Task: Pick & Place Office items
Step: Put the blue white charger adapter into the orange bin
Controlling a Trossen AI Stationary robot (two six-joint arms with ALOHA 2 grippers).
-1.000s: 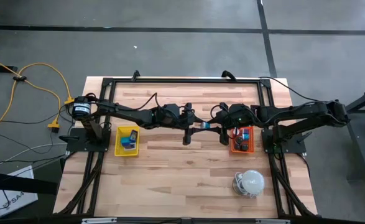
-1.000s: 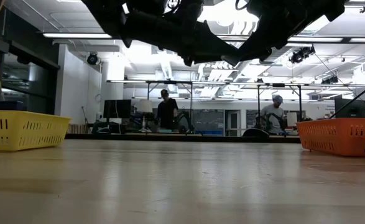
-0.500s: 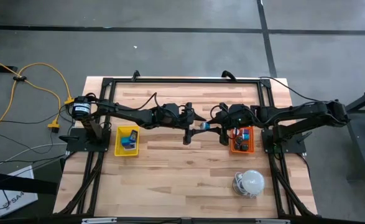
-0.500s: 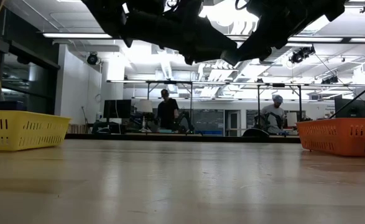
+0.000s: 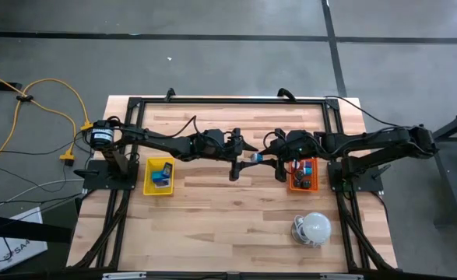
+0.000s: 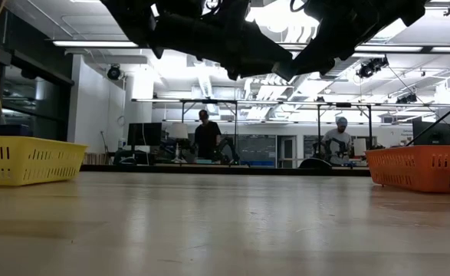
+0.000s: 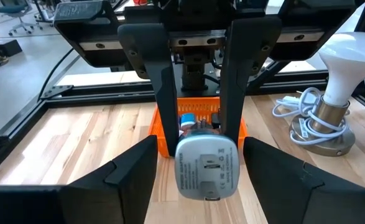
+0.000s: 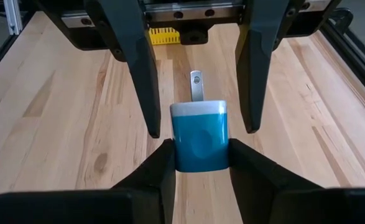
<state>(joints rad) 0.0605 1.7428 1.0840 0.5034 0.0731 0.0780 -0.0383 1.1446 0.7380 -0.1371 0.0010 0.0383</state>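
Left pincer (image 5: 244, 155) has let go; right pincer (image 8: 198, 146) apparently clamps the blue charger (image 8: 199, 134).

My two arms are dark, near-black jointed links with thin black cables looped along them. The left gripper (image 5: 244, 151) and right gripper (image 5: 264, 158) each carry two flat, tapered matte-black fingers (image 8: 140, 59) hung from a silvery metal rail studded with small screws

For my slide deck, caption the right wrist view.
Right tool shut on blue charger in a mid-air handover, left tool open around it.
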